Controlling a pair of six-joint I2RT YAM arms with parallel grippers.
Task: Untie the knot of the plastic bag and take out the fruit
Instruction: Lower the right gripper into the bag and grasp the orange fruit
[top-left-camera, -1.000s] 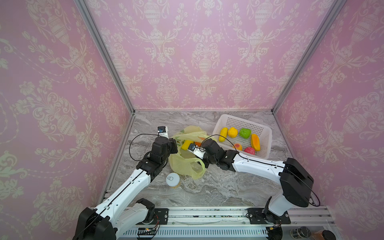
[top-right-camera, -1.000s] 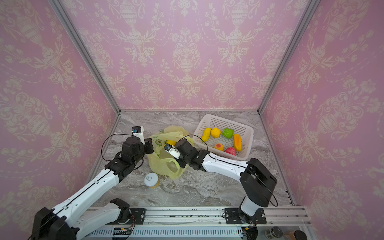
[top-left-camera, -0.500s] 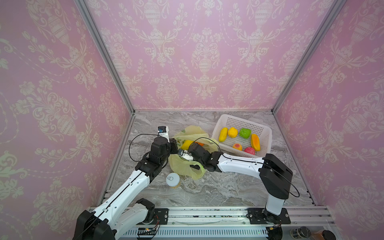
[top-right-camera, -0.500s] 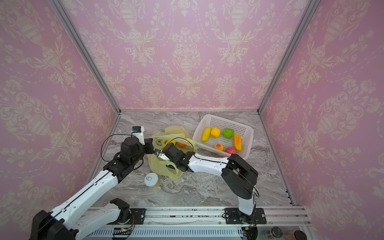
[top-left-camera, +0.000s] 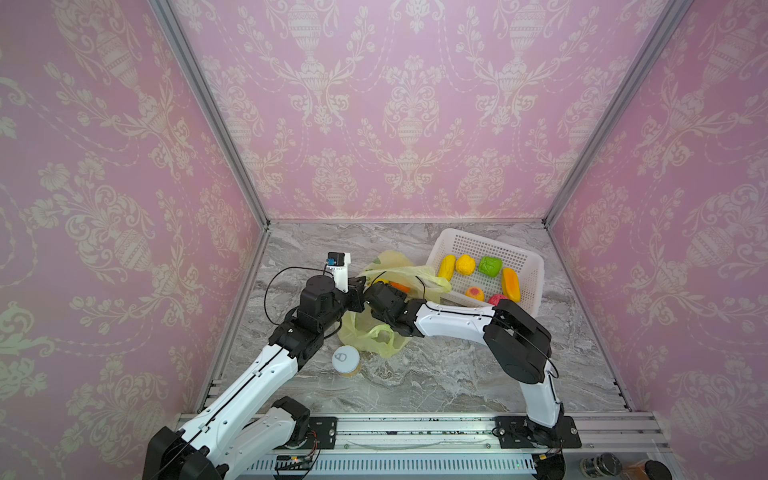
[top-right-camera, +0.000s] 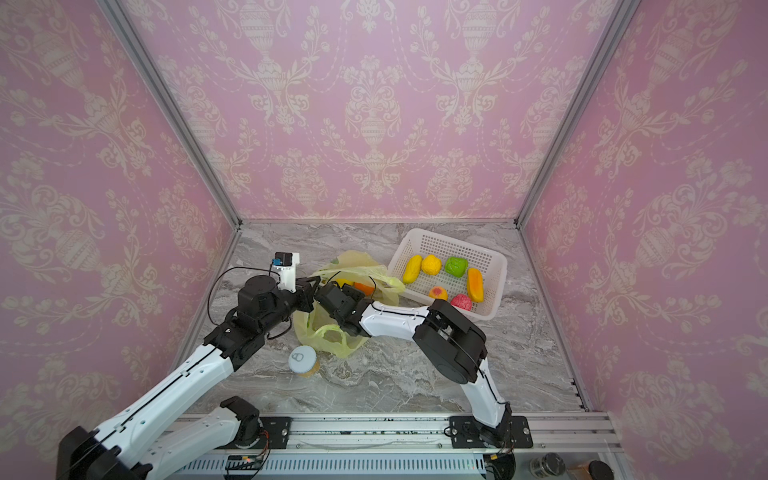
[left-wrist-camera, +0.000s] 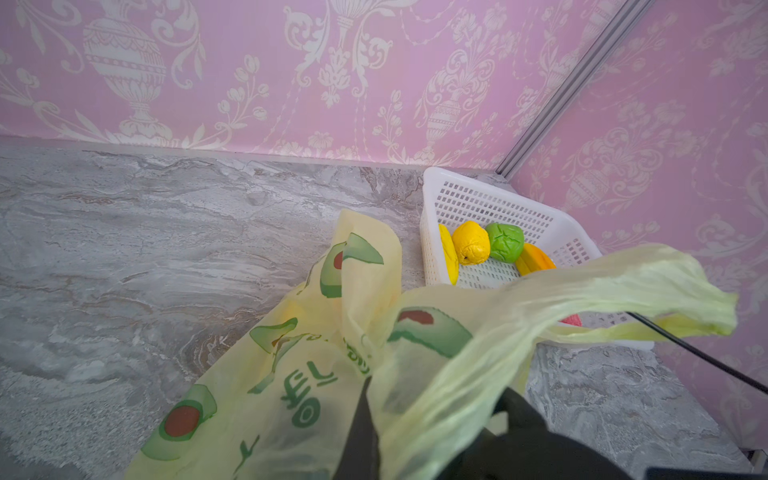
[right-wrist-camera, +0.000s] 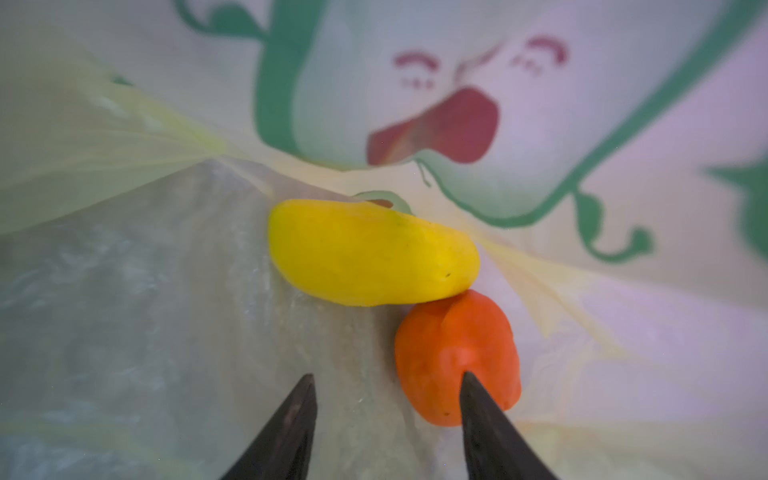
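Worktop (top-left-camera: 457, 374) of grey marble carried everything I watched. On its middle lay the plastic bag (top-left-camera: 376, 338), yellow-green and crumpled, its mouth lifted open between my two arms. The white basket (top-left-camera: 486, 249) stood just beside it on the right, with six pieces of fruit inside: two yellow, one green, one orange, one peach, one pink-red. My left claw (top-left-camera: 357, 296) was pinched tight on the bag's upper film, which draped over it in the left wrist view. My right claw (right-wrist-camera: 387, 376) was inside the bag, jaws apart with nothing between them. A can (top-left-camera: 345, 359) with a white pull-tab lid stood upright near the bag's front edge. Ahead of the right claw a yellow fruit (right-wrist-camera: 370, 253) and an orange fruit (right-wrist-camera: 457, 357) touched each other, the orange one just beside one fingertip.
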